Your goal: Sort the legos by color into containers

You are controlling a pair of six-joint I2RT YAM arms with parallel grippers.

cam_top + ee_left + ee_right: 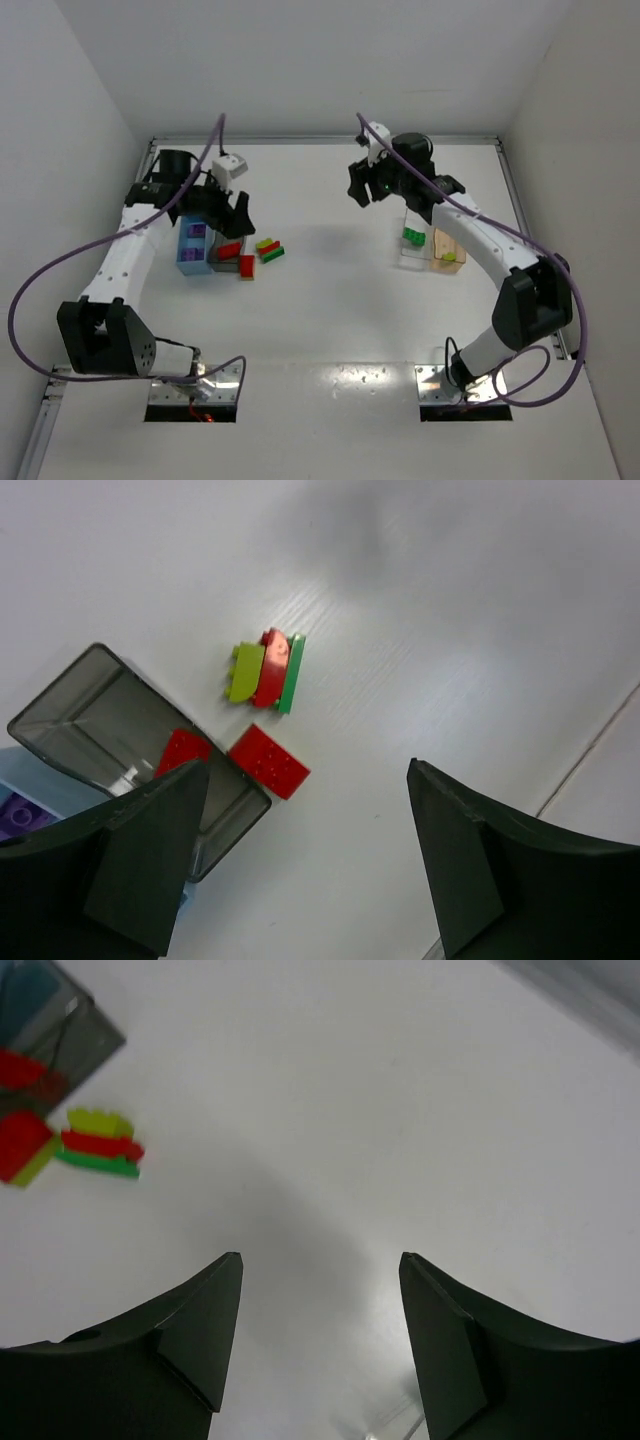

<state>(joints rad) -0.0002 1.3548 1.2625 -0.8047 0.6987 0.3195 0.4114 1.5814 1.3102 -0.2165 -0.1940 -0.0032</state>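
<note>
My left gripper [308, 802] hangs wide open with nothing between its fingers. Just ahead of the jaws lies a loose red brick [270, 762], and beside it to the left stands the dark bin [95, 715] with one red brick inside [183, 751]. Left of that, at the frame's corner, is the light blue bin [35, 778], with purple showing in it. Farther ahead sits a cluster [265, 672] of yellow-green, red and green pieces pressed together.

My right gripper [320, 1260] is only partly open and empty over bare table, the cluster far off to its left.

Only the overhead shows the clear bin [412, 262] holding a green brick [412, 237] and the tan bin [443, 238] holding a yellow-green piece [451, 257].

The right wrist view seems to show a yellow-green edge under the loose red brick, which the left wrist view hides.

I judge the sort well underway, with the loose brick and the cluster left.
</note>
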